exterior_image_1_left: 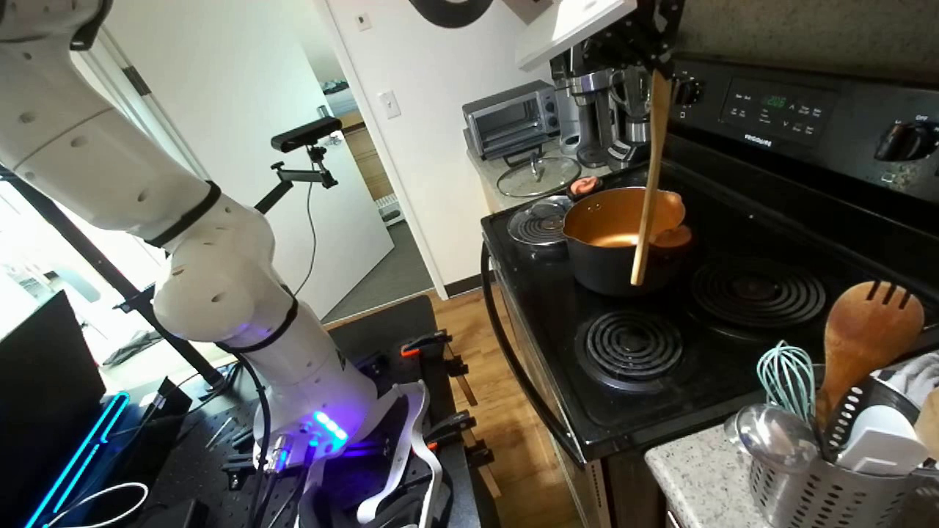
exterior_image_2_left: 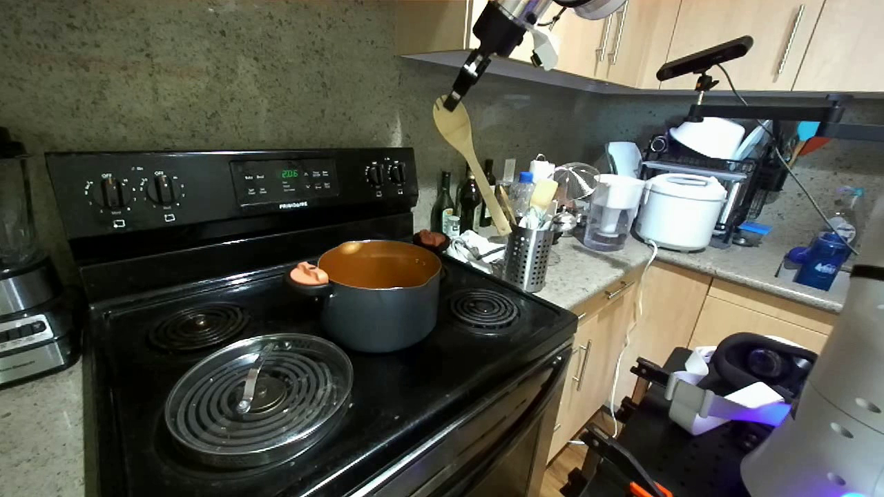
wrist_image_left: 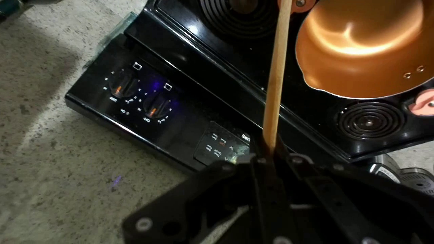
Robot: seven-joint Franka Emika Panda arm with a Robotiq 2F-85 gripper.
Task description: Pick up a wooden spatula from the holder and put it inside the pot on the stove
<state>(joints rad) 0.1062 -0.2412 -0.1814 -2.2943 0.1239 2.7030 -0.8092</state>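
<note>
My gripper [exterior_image_1_left: 662, 67] is shut on the broad blade of the pale wooden spatula [exterior_image_1_left: 653, 169]. In an exterior view the gripper [exterior_image_2_left: 454, 103] pinches the blade top, and the spatula [exterior_image_2_left: 472, 155] hangs tilted, handle down, in the air. In the wrist view the spatula handle [wrist_image_left: 276, 78] runs from the fingers [wrist_image_left: 270, 152] past the pot's side. The dark pot [exterior_image_1_left: 598, 265], orange inside [wrist_image_left: 339, 81], stands on the stove [exterior_image_2_left: 442, 393]; its wall shows in an exterior view [exterior_image_2_left: 380, 321]. The perforated metal holder [exterior_image_2_left: 528, 266], also in an exterior view [exterior_image_1_left: 836, 491], stands on the counter with several utensils.
The stove's raised control panel [exterior_image_2_left: 262, 186] stands behind the pot. A round glass lid [exterior_image_2_left: 259, 400] lies on a burner. Bottles [exterior_image_2_left: 469, 200] and a cloth [exterior_image_2_left: 476, 248] are near the holder. Upper cabinets [exterior_image_2_left: 642, 41] hang near the arm. A toaster oven [exterior_image_1_left: 513, 117] stands on the counter.
</note>
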